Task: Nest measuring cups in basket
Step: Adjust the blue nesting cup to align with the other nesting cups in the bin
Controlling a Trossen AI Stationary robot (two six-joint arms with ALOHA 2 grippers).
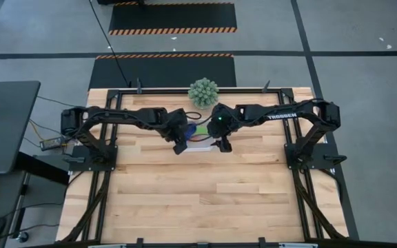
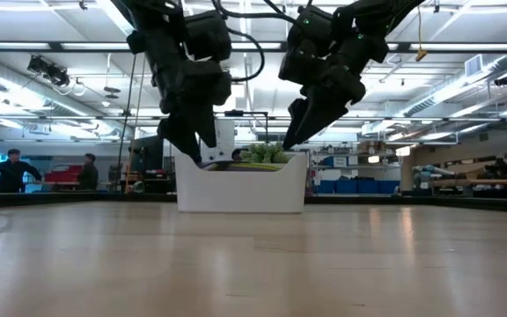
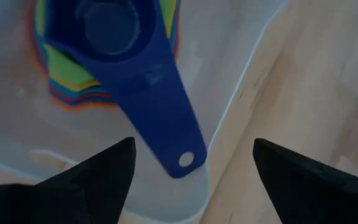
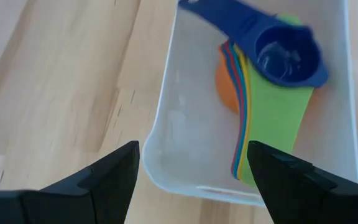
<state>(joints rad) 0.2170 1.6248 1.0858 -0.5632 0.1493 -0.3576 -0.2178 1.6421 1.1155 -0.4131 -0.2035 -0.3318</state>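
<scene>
i see the measuring cups point(image 4: 272, 93) stacked inside the basket point(image 4: 179, 130); my left claw point(image 3: 191, 168) and right claw point(image 4: 194, 168) hover above it, both spread wide, empty.

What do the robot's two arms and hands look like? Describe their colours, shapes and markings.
Both arms are black and jointed. The right arm carries white TROSSEN lettering and a small green light near its wrist. The left hand and right hand each end in two dark, tapered fingers.
</scene>
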